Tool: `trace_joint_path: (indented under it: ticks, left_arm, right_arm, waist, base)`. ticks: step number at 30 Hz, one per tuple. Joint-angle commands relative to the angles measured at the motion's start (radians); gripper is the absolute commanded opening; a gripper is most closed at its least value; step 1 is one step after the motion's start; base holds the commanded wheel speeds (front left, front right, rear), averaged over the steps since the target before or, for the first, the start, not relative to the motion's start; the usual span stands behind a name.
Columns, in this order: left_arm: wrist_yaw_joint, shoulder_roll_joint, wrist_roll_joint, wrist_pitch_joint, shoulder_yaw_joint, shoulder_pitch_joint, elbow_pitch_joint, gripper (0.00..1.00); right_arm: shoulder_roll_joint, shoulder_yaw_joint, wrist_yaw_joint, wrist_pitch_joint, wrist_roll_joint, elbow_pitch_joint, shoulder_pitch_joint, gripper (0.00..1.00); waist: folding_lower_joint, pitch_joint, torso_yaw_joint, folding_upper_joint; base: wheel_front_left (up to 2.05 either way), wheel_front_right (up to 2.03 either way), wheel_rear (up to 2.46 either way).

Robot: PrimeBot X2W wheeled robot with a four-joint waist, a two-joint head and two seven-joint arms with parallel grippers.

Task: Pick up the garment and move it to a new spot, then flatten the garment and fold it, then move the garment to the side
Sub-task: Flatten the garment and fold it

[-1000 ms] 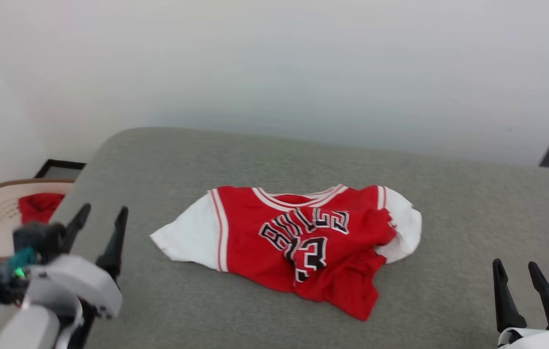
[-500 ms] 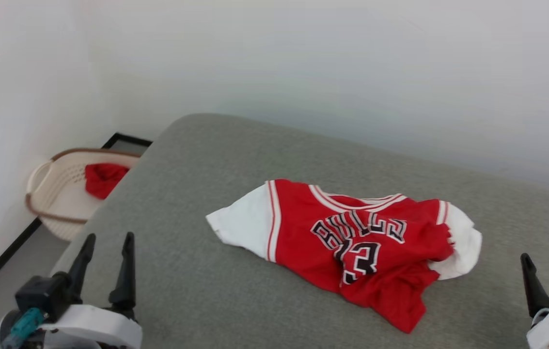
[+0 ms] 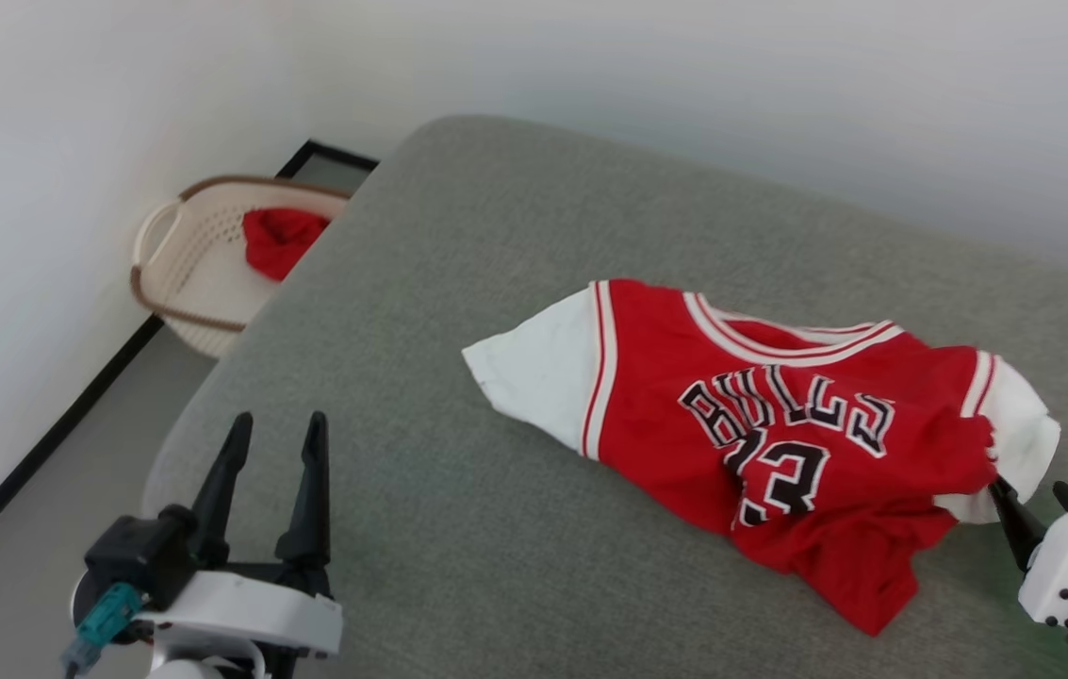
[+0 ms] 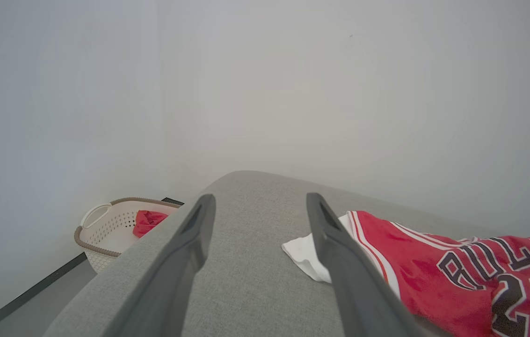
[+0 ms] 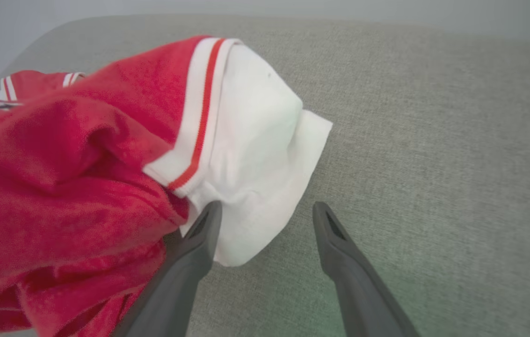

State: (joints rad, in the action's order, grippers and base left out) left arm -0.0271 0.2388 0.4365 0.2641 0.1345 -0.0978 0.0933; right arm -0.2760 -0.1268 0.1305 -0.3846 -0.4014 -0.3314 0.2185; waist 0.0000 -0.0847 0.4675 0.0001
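Note:
The garment (image 3: 779,424), a red jersey with white short sleeves and black "BULLS 23" lettering, lies rumpled on the grey padded surface (image 3: 496,217), its lower hem bunched. My left gripper (image 3: 277,424) stands open near the surface's left front edge, well clear of the jersey's left sleeve (image 3: 534,372). In the left wrist view that gripper (image 4: 260,199) is open, with the garment (image 4: 433,262) to its right. My right gripper (image 3: 1028,490) is open at the jersey's right sleeve. In the right wrist view one fingertip (image 5: 211,215) sits at the white sleeve's (image 5: 255,140) lower edge, and the gripper (image 5: 267,206) holds nothing.
A cream laundry basket (image 3: 177,283) stands on the floor at the far left against the wall, holding a small plain red cloth (image 3: 281,240). The surface's rounded left edge (image 3: 213,405) drops to grey floor. A white wall runs behind.
The camera has swung, so the whole picture shifted right and up. My right gripper has closed in on the jersey's right sleeve. The jersey itself lies as before.

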Motion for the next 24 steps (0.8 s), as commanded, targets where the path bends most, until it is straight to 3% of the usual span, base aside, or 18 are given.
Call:
trace_joint_path:
  ticks: [1,5,6,7,13,24]
  left_arm:
    - [-0.011,-0.013,-0.012,0.0,-0.01,-0.015,0.003,1.0]
    - [-0.039,-0.055,-0.043,0.0,-0.038,-0.026,0.008,1.0]
    - [-0.046,-0.062,-0.052,0.0,-0.042,-0.027,0.011,1.0]
    - [-0.053,-0.069,-0.057,0.0,-0.048,-0.029,0.013,1.0]
    - [-0.079,-0.097,-0.087,0.0,-0.092,-0.022,0.024,1.0]
    - [-0.096,-0.11,-0.115,0.0,-0.146,0.01,0.022,1.0]
  right_arm:
    - [0.001,-0.001,0.0,-0.011,0.016,-0.009,0.018,1.0]
    - [0.015,-0.004,0.0,-0.03,0.036,-0.05,0.049,1.0]
    - [0.016,-0.002,0.0,-0.03,0.035,-0.062,0.055,0.53]
    - [0.019,0.0,0.0,-0.03,0.036,-0.073,0.062,0.0]
    - [-0.01,0.001,0.0,-0.029,0.024,-0.102,0.09,0.0]
    - [-0.095,-0.061,0.0,-0.075,0.013,-0.013,0.046,0.0]
  waist:
    - [0.0,-0.057,0.05,-0.0001]
    - [0.0,-0.072,0.061,-0.0001]
    - [0.0,-0.074,0.061,-0.0001]
    - [0.0,-0.076,0.062,-0.0001]
    - [0.0,-0.068,0.042,-0.0001]
    - [0.0,-0.031,-0.046,-0.0001]
  base:
    - [0.0,0.0,0.0]
    - [0.0,0.0,0.0]
    - [0.0,0.0,0.0]
    - [0.0,0.0,0.0]
    - [0.0,0.0,0.0]
    - [0.0,0.0,0.0]
